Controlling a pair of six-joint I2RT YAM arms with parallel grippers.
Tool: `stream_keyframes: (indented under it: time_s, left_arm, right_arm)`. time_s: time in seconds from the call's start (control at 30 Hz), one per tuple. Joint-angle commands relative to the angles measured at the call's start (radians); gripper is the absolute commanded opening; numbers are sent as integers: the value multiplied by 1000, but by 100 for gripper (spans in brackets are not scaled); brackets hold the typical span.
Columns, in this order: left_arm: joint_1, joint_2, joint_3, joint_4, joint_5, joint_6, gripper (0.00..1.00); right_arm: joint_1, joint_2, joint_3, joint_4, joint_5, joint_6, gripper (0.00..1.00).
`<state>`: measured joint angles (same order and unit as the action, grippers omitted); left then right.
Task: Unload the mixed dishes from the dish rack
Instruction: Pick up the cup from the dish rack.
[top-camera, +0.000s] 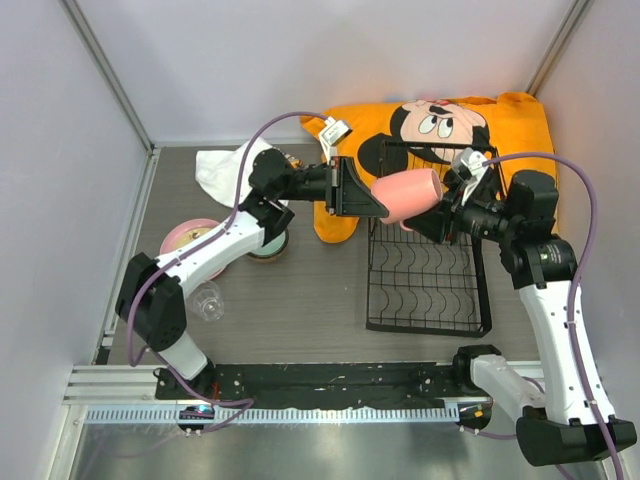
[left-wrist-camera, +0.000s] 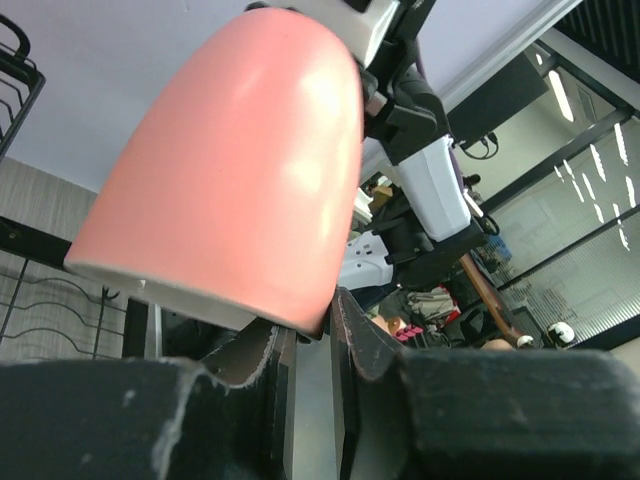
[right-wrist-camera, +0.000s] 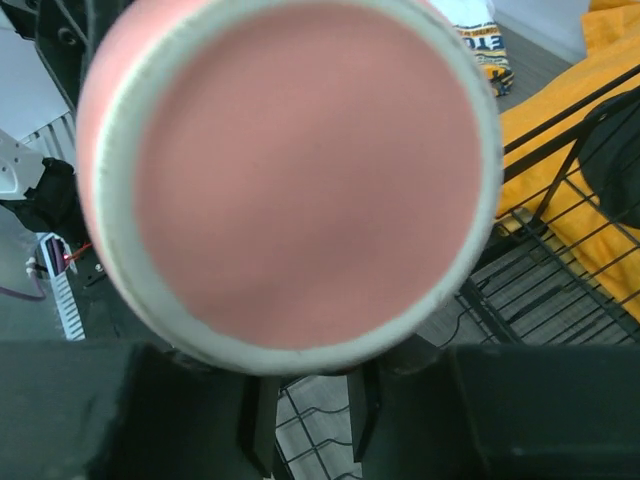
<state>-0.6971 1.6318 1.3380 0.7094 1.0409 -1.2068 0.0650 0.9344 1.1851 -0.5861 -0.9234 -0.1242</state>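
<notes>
A pink mug (top-camera: 408, 195) hangs on its side at upper centre, above the far left corner of the black dish rack (top-camera: 428, 318). The left gripper (top-camera: 372, 203) pinches its rim with narrow fingers. The right gripper (top-camera: 447, 208) meets its side; whether it grips cannot be told.

Pink mug (top-camera: 408, 196) tipped sideways in the air above the black rack (top-camera: 428, 290).
</notes>
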Motion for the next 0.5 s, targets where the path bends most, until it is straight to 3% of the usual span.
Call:
stream_keyframes:
  time_s: [0.0, 0.03, 0.13, 0.27, 0.47]
  left_arm:
    - [-58, -16, 44, 128, -28, -28, 0]
    - [-56, -16, 46, 118, -28, -10, 0]
    - [-45, -21, 35, 76, -31, 27, 0]
    - [-24, -30, 15, 47, -36, 73, 0]
    - [10, -81, -16, -92, -54, 191, 0]
  right_arm:
    - [52, -9, -48, 12, 17, -41, 36]
    - [52, -12, -51, 12, 20, -41, 48]
    - [50, -38, -70, 9, 32, -45, 65]
    - [52, -57, -78, -4, 44, -54, 73]
    - [52, -72, -81, -34, 67, -78, 76]
